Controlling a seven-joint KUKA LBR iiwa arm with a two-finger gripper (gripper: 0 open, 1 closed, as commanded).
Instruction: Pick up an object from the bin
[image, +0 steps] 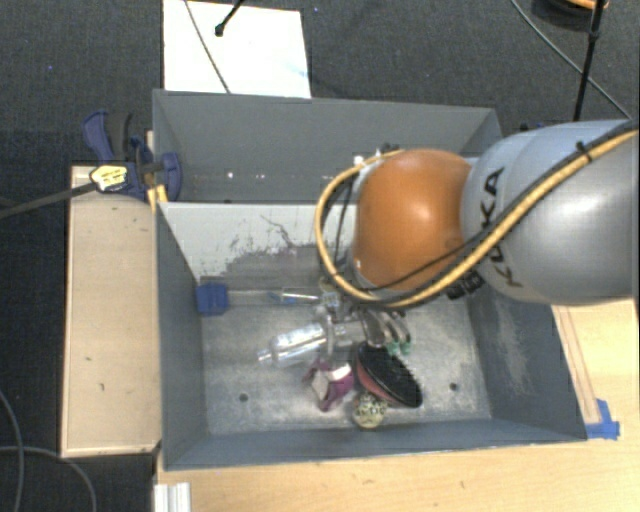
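Lying sideways, a clear bottle sits by the end effector.

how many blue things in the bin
1: a small blue rectangular block on the floor of the grey metal bin, near its left wall. Others may be hidden under the arm's orange cover.

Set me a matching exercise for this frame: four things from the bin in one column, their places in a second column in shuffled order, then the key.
Things:
1. blue block
2. clear bottle
3. black oval brush
4. small round ball

Places:
A. closest to the bin's near wall
B. alone at the far left of the floor
C. right side of the heap
D. lying on its side, left of the heap

Pairs: 1-B, 2-D, 3-C, 4-A
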